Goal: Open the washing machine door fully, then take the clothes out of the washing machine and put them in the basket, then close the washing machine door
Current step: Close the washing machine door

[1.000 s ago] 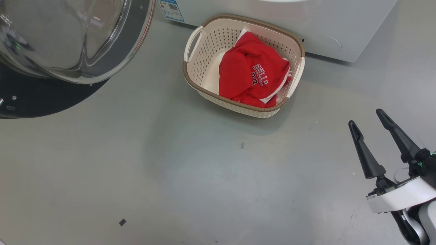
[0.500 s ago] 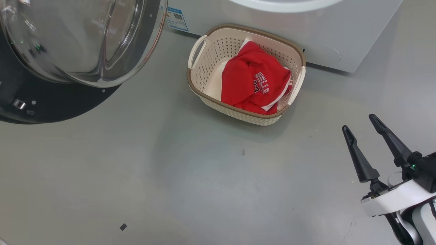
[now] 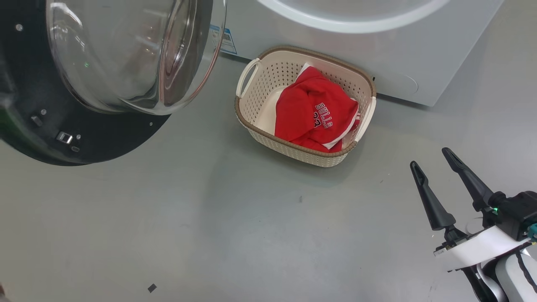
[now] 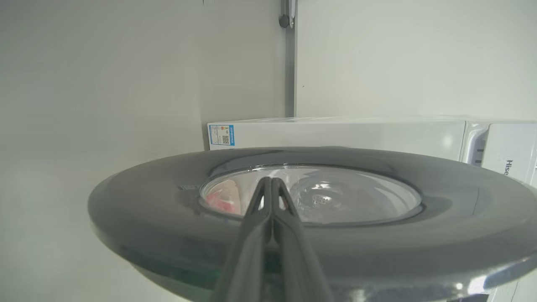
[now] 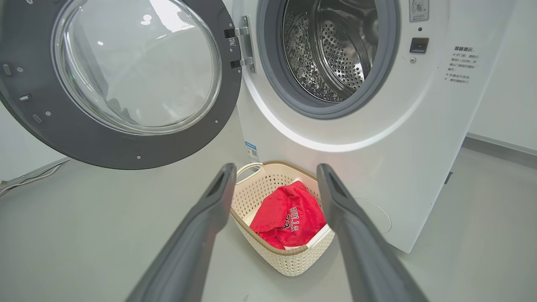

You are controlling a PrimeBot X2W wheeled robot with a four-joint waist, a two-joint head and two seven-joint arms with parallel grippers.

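The clothes (image 3: 312,111) lie in the basket (image 3: 293,152), upper centre. Lower right, the right hand (image 3: 430,157) gapes empty; the left hand (image 4: 270,180), pinched together and empty, faces the washing machine door (image 4: 147,201).

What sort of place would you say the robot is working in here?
Most likely a laundry room, or a bare test room set up as one: a white front-loading washing machine stands with its door open, a cream basket holding red clothes sits before it, and the floor is plain grey.
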